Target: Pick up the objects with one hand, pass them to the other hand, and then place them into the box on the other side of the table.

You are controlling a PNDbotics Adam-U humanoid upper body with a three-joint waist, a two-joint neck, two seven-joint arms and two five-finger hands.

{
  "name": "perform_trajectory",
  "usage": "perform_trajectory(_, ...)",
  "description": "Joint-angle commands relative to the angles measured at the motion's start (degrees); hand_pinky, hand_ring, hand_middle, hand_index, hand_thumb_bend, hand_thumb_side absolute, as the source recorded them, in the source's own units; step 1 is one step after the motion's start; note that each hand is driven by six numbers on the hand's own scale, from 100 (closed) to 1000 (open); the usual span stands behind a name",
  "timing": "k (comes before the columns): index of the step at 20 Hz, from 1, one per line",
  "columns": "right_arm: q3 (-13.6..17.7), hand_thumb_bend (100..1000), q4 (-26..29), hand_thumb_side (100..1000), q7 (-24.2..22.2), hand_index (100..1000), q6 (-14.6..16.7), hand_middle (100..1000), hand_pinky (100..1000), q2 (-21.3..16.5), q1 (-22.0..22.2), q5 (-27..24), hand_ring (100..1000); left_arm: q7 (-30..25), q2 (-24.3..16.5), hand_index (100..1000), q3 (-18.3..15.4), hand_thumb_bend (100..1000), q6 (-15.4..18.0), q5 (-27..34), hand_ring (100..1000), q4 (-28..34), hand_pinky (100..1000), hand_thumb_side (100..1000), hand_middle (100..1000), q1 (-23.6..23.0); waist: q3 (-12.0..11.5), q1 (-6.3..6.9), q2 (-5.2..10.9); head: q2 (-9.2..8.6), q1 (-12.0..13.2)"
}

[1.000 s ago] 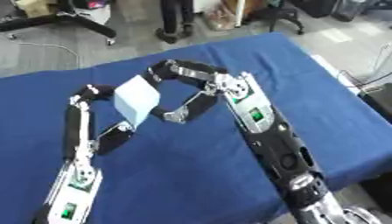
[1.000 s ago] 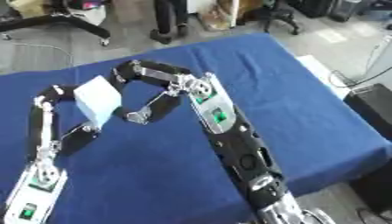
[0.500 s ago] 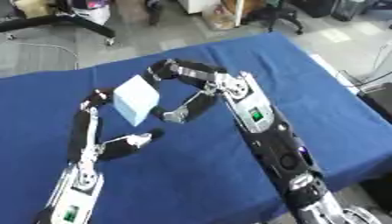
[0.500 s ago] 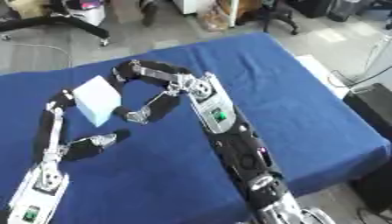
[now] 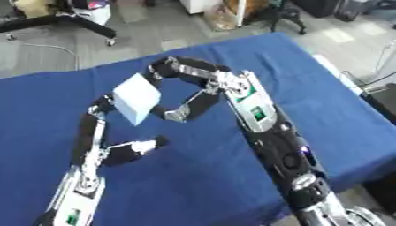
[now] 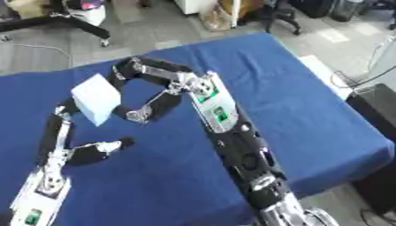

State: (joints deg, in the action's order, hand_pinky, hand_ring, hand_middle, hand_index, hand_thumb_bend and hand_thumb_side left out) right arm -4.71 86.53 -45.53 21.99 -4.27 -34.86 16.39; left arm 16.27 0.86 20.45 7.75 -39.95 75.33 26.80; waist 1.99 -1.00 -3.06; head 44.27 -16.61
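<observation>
- Object: a pale blue-white box-shaped block (image 5: 137, 98) with flat matte faces is held tilted above the blue cloth table (image 5: 333, 110).
- Right hand (image 5: 179, 90) is clamped on the block, fingers along its top edge and thumb under its lower right.
- Left hand (image 5: 130, 148), fingers spread and holding nothing, has been lowered away from the block since 1.0 s ago.
- Handover is completed; no container is seen in either view.
</observation>
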Motion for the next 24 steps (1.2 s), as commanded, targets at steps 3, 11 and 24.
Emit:
perform_trajectory(3,0.12,100,1.08,136,-0.93,451,0.73,665,803,-0.10,-1.27,-0.34,797,-0.34,0.58,778,0.53,878,1.25,0.94,689,1.31,765,539,685,1.36,0.04,-0.65,1.57,-0.15,-0.11)
perform_trajectory(11,0.32,100,0.56,130,-0.62,450,0.72,664,803,-0.04,-0.88,0.74,797,1.10,0.92,793,0.10,879,0.02,5.58,696,1.19,762,565,701,1.15,0.04,-0.63,1.51,-0.15,-0.15)
perform_trajectory(24,0.21,100,-0.66,101,1.57,453,2.32,668,806,0.38,-0.93,6.35,799,1.99,0.93,793,-0.09,874,-1.10,9.94,696,1.27,762,572,699,1.10,-0.04,-0.59,1.54,-0.15,-0.32)
